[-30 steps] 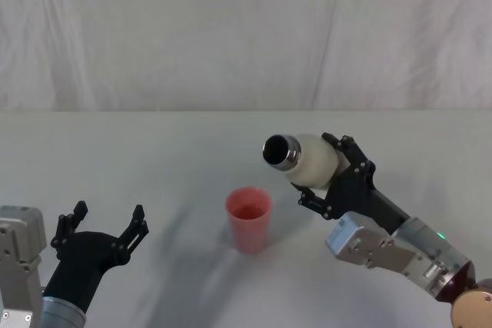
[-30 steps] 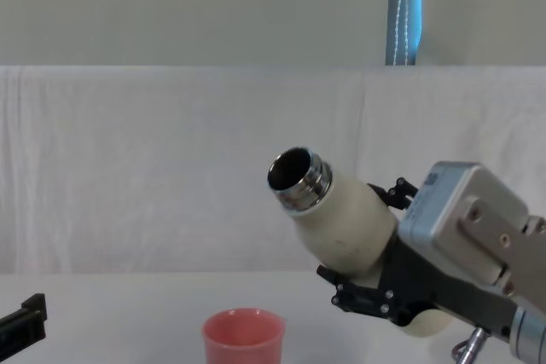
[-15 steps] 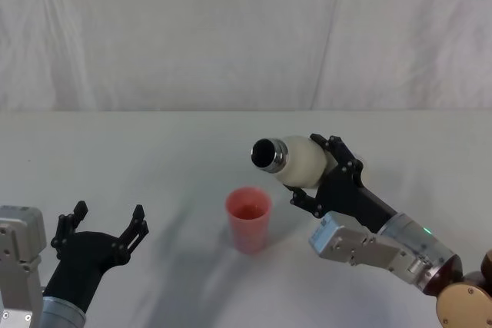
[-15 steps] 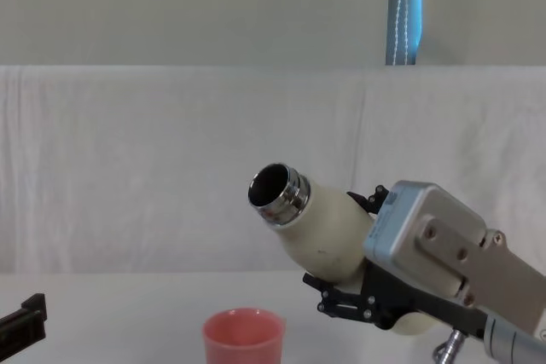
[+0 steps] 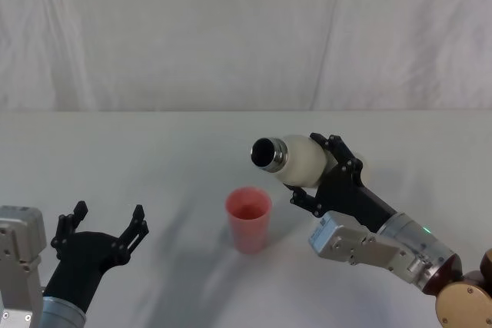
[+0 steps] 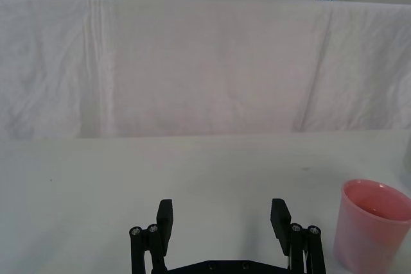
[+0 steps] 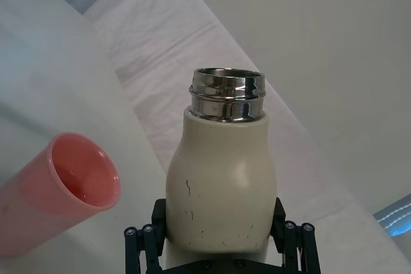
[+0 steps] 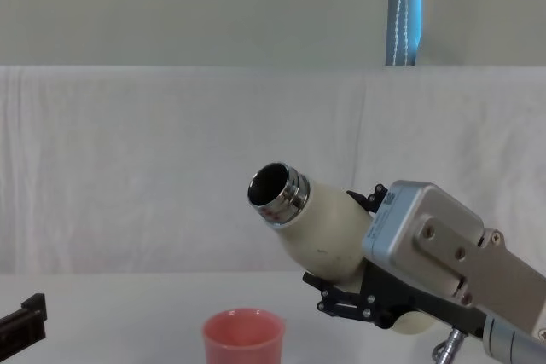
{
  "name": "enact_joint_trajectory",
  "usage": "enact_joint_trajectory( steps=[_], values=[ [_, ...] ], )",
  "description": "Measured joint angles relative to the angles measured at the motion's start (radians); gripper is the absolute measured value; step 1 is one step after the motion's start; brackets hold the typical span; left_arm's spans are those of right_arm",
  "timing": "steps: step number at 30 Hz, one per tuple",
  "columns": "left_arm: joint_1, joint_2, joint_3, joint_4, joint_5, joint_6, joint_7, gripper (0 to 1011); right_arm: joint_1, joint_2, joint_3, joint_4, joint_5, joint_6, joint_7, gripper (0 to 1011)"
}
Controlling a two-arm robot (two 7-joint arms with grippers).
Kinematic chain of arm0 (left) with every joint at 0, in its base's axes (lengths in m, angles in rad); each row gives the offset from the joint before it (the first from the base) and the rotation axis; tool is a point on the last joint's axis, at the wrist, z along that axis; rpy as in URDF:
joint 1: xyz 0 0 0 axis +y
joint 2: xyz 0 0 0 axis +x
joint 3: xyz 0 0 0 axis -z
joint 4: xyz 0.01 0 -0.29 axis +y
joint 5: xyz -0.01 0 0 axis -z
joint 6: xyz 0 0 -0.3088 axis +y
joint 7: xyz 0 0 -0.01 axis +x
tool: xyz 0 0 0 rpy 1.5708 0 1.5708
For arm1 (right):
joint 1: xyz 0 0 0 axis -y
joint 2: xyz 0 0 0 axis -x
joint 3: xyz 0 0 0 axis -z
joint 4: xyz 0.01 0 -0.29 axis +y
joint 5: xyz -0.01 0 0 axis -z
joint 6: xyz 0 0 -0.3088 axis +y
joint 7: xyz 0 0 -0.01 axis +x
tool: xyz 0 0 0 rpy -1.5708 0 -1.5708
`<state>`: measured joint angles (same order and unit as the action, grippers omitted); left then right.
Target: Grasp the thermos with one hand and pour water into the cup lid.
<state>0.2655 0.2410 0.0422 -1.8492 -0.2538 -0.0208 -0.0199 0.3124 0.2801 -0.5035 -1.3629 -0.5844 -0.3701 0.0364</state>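
The thermos (image 5: 298, 160) was held off the surface (image 5: 192, 151), tilted far over so that its open steel neck pointed toward the robot's left and a little upward, as the chest view showed. Its cream body carried small dark scuffs, seen from the right wrist. The mouth hung above and just to the right of the cup lid (image 5: 248, 219), not over it, and no water could be seen leaving the neck.

The right gripper (image 5: 327, 177) had its black fingers closed around the lower body of the thermos, one finger (image 7: 142, 248) on each side, with the bottle's base sticking out past them. Its silver-grey arm ran back toward the near right corner of the surface.

The cup lid, a small pink-salmon cup, stood upright on the surface near the middle, somewhat toward the near edge. Its inside looked slightly wet or glossy at the bottom from the right wrist view, but whether it held water could not be told.

The left gripper (image 5: 100, 224) rested low by the near left corner of the surface, well apart from the cup lid, its two fingers spread wide with nothing between them. A white cloth backdrop (image 5: 231, 36) rose behind the far edge of the surface.
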Motion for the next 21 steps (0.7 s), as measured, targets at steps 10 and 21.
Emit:
enact_joint_trajectory(
  steps=[10, 21],
  values=[
    [0.0, 0.0, 0.0, 0.0, 0.0, 0.0, 0.0, 1001, -0.005, 0.005, -0.005, -0.002, -0.023, 0.007, -0.023, 962],
    [0.0, 0.0, 0.0, 0.0, 0.0, 0.0, 0.0, 1001, 0.019, 0.039, -0.037, 0.017, -0.107, 0.011, -0.066, 962]
  ],
)
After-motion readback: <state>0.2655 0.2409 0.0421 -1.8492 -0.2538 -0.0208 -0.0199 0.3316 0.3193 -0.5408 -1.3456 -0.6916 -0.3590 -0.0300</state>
